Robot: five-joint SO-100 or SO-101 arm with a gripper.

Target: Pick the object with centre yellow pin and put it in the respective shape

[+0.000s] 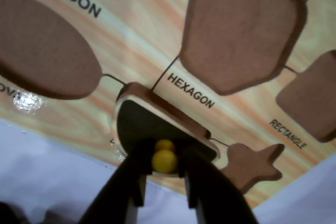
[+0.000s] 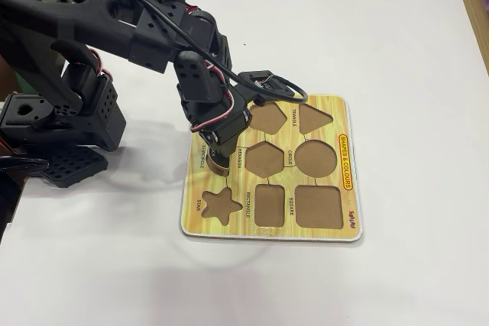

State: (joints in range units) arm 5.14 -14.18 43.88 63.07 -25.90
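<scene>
Low centre of the wrist view: black semicircular piece [image 1: 137, 124], thin pale rim, round yellow knob [image 1: 164, 160]. Gripper [image 1: 164, 167] jaws clamped on the knob, piece tilted over the semicircle cutout [image 1: 157, 103].

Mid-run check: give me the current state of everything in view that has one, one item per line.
gripper: shut on the yellow knob.
semicircle piece: held, tilted, lying partly in its cutout, not flush.
semicircle cutout: partly filled by the piece.
hexagon cutout: empty.
star cutout: empty.
rectangle cutout: empty.
square cutout: empty.
shape board: flat on the table.
</scene>
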